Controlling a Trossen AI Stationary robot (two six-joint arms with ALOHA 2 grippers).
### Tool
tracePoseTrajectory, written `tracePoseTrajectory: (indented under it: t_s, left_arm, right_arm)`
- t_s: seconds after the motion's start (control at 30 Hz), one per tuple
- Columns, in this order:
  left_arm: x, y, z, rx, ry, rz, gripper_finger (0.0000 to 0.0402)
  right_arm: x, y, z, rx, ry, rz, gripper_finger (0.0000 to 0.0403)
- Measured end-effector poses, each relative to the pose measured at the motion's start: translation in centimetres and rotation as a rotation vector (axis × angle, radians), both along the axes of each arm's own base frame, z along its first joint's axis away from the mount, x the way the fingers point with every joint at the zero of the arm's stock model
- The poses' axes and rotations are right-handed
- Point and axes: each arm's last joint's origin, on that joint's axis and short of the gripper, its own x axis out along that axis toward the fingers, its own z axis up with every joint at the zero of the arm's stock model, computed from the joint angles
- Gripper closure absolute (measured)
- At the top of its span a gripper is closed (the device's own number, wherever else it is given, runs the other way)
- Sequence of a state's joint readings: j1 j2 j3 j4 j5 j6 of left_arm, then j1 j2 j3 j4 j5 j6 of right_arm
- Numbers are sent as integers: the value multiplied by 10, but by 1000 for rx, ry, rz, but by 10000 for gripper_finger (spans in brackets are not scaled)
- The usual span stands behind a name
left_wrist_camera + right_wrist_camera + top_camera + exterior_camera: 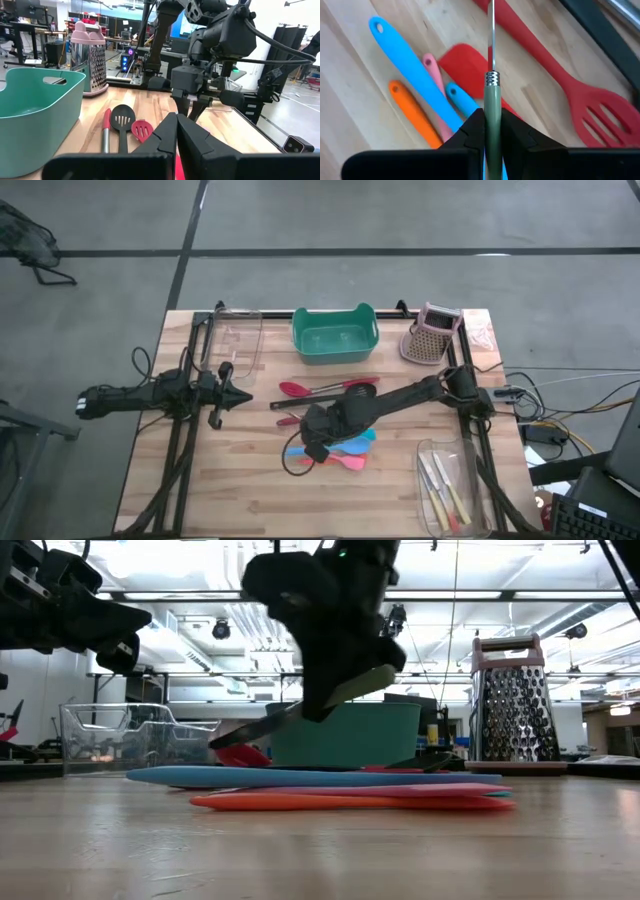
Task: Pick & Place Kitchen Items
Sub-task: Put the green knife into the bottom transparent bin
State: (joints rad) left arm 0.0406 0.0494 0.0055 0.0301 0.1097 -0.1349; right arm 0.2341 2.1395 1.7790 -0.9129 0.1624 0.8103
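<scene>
My right gripper (492,117) hovers over the middle of the table (315,438), shut on a slim utensil with a pale green handle (365,682) and a thin metal part (492,40). Below it lie a blue spatula (410,60), a pink one (436,80), an orange one (415,112), a red spatula (465,60) and a red slotted turner (600,107). A red spoon (295,390) and a black slotted turner (360,392) lie flat nearer the teal tub. My left gripper (235,395) waits shut above the table's left side. My right gripper pinches the pale green handle (492,97) between its two fingers, close to where the metal part begins. It comes from above, pointing down. The utensil is tilted, with its dark metal end (245,732) sloping down past the fingertips, and it looks lifted clear of the table.
The teal tub (335,335) and the pinkish grater (432,335) stand at the far edge. A clear bin (235,340) sits far left. Another clear bin (455,480) at the near right holds metal pieces with pale handles. Bare wood lies near left.
</scene>
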Motion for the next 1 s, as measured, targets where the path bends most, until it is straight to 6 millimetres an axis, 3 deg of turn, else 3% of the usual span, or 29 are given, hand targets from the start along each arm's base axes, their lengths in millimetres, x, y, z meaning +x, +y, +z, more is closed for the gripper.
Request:
tracePoseTrajectory:
  t_s: [0.37, 0.7, 1.0]
  left_arm:
    - [0, 0, 0, 0, 0, 0, 387]
    - [0, 0, 0, 0, 0, 0, 387]
    - [0, 0, 0, 0, 0, 0, 387]
  right_arm:
    - [-43, 17, 37, -155, 99, -52, 371]
    - [-98, 43, 88, -245, 48, -126, 370]
    - [-152, 70, 114, -279, 75, -147, 369]
